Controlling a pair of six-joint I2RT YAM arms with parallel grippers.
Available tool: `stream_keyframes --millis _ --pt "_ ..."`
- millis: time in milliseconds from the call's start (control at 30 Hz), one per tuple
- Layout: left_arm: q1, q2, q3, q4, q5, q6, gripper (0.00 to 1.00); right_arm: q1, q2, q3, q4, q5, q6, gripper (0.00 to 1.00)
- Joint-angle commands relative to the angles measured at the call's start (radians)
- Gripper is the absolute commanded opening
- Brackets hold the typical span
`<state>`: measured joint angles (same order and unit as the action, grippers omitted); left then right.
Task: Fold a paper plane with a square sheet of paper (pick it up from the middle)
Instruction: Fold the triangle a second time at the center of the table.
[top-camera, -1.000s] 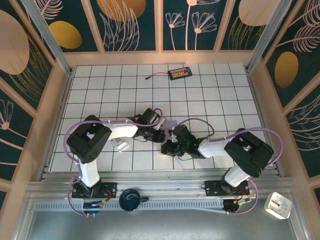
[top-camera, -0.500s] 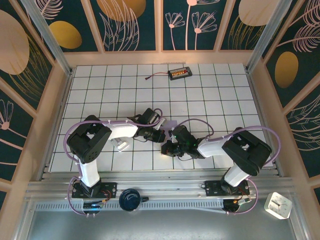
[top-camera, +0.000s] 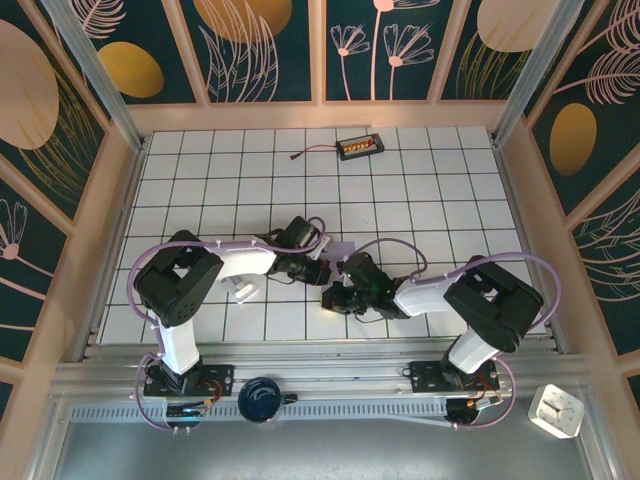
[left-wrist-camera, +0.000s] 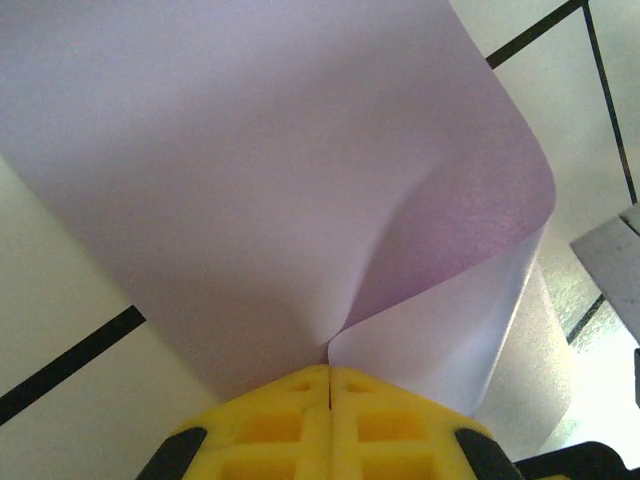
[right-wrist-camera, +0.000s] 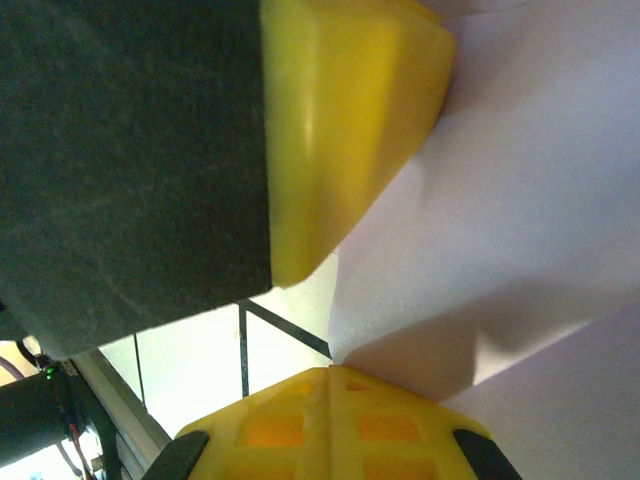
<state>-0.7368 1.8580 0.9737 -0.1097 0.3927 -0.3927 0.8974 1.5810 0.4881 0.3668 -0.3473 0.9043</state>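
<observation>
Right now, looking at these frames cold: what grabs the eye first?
The thin pale lavender sheet of paper stands out first, bulging before the left wrist camera, pinched in the shut left hand. The right hand is shut on it too, both arms meeting mid-table in the top view. A small black box with orange terminals sits at the far edge of the white tiled table.

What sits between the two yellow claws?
The square sheet of paper, bowed, bridges them: left gripper and right gripper each pinch it, as both wrist views show.
</observation>
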Motion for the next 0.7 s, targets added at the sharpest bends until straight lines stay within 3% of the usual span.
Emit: stream_keyframes --millis 0,400,667 --pt "0.007 0.085 -0.043 -0.153 -0.156 0.025 0.0 0.042 -0.007 -0.049 -0.116 0.011 0.03 0.0" --pt "0.006 0.086 -0.046 -0.155 -0.16 0.025 0.0 0.104 -0.02 -0.067 -0.096 0.008 0.067 0.0" --pt "0.005 0.092 -0.04 -0.157 -0.156 0.029 0.0 0.069 -0.091 -0.065 -0.022 -0.03 0.044 0.0"
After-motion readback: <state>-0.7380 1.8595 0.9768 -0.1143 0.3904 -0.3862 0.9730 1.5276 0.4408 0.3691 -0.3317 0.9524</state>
